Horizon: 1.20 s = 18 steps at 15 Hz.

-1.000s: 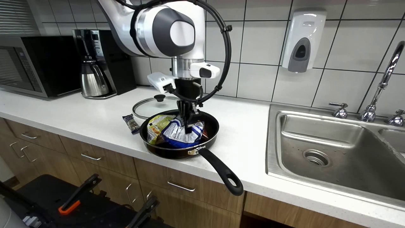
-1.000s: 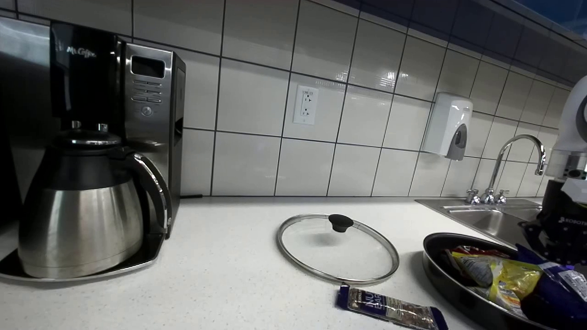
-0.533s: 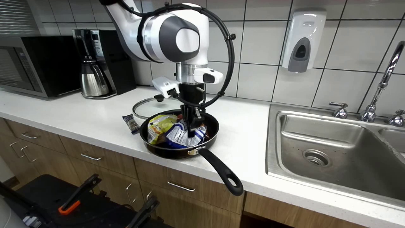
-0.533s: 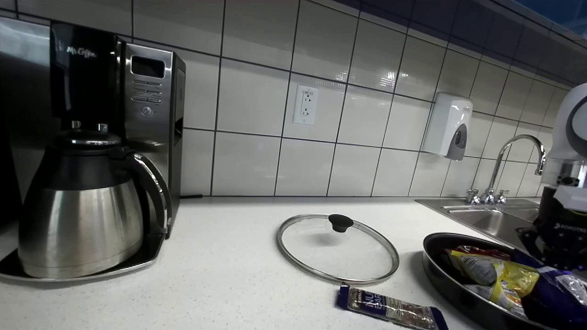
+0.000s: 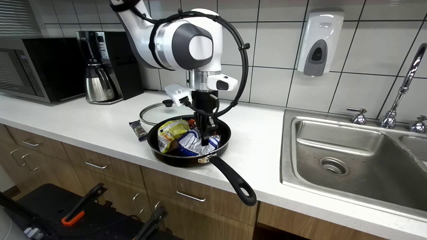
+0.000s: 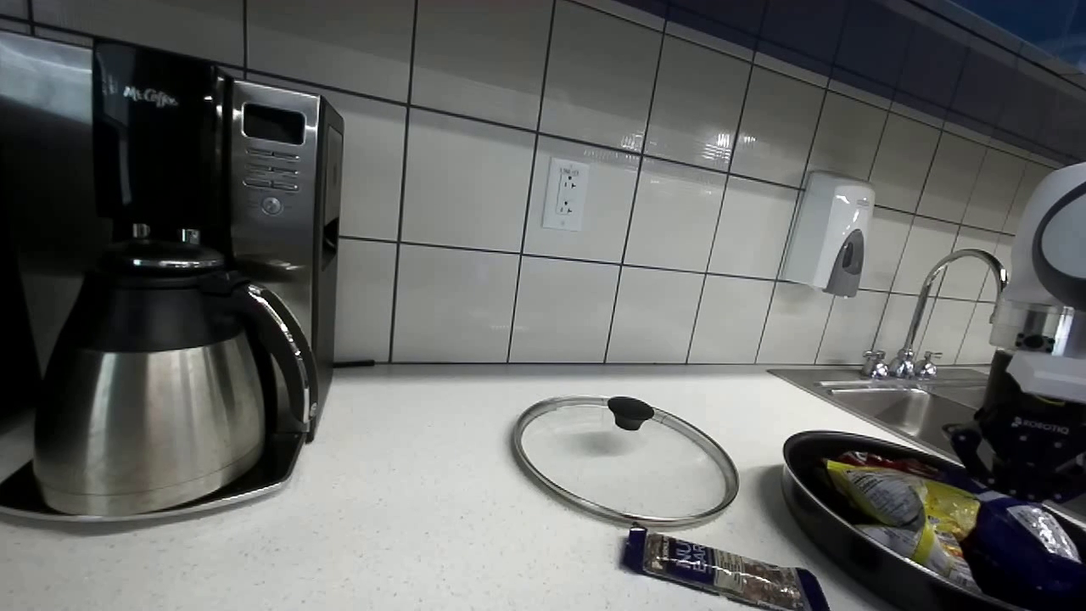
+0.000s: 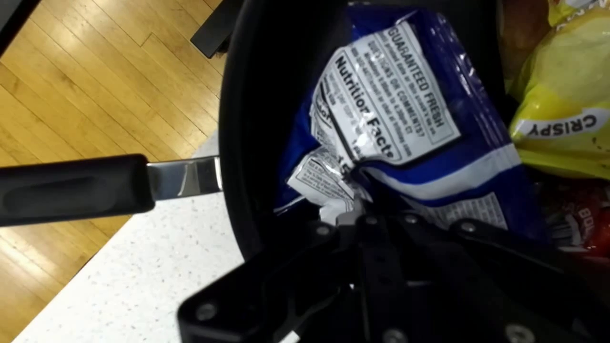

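Note:
My gripper (image 5: 204,142) points down into a black frying pan (image 5: 173,161). In the wrist view the gripper (image 7: 350,216) is shut on a crumpled fold of a blue and white snack bag (image 7: 386,95). The blue bag (image 5: 190,143) lies tilted inside the pan, near the handle side (image 5: 238,183). A yellow bag (image 5: 170,131) lies beside it in the pan, also seen in the wrist view (image 7: 562,105). A red packet (image 7: 591,224) shows partly behind them. In an exterior view the arm's fingertips are hidden behind the blue bag (image 6: 1022,543).
A glass lid with a black knob (image 6: 630,412) lies behind the pan. A nut bar (image 6: 721,568) lies on the counter beside the pan. A coffee maker (image 5: 110,66) and microwave (image 5: 40,70) stand along the wall. A steel sink (image 5: 333,146) and soap dispenser (image 5: 320,43) are opposite.
My gripper has moved lower and slightly toward the sink side, and the blue bag has shifted with it, deeper into the pan. More of the red packet shows behind it.

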### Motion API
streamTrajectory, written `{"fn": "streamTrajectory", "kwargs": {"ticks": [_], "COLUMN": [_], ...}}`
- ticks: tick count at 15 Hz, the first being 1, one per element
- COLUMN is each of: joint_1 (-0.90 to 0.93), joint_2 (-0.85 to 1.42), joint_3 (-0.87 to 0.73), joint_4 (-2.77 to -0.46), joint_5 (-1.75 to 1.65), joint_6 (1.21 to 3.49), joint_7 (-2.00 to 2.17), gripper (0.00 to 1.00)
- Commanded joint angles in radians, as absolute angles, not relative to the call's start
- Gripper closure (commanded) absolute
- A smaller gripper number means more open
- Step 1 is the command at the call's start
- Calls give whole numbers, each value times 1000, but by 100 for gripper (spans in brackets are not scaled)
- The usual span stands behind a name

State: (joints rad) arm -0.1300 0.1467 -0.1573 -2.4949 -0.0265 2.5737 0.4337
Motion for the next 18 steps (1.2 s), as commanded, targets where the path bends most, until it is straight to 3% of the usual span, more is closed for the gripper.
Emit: {"fn": "streamTrajectory", "kwargs": {"ticks": [1, 7, 8, 11, 18], "joint_1": [-110, -107, -107, -110, -117], "joint_2": [174, 157, 153, 137, 67], "joint_3": [-169, -171, -170, -171, -176], "joint_4": [-2484, -2494, -2495, -2502, -2522], "joint_5": [-25, -27, -27, -22, -28], "joint_6": [2601, 2597, 2591, 2588, 2597], "joint_7": [468, 464, 460, 453, 452], "gripper": [100, 100, 77, 60, 8]}}
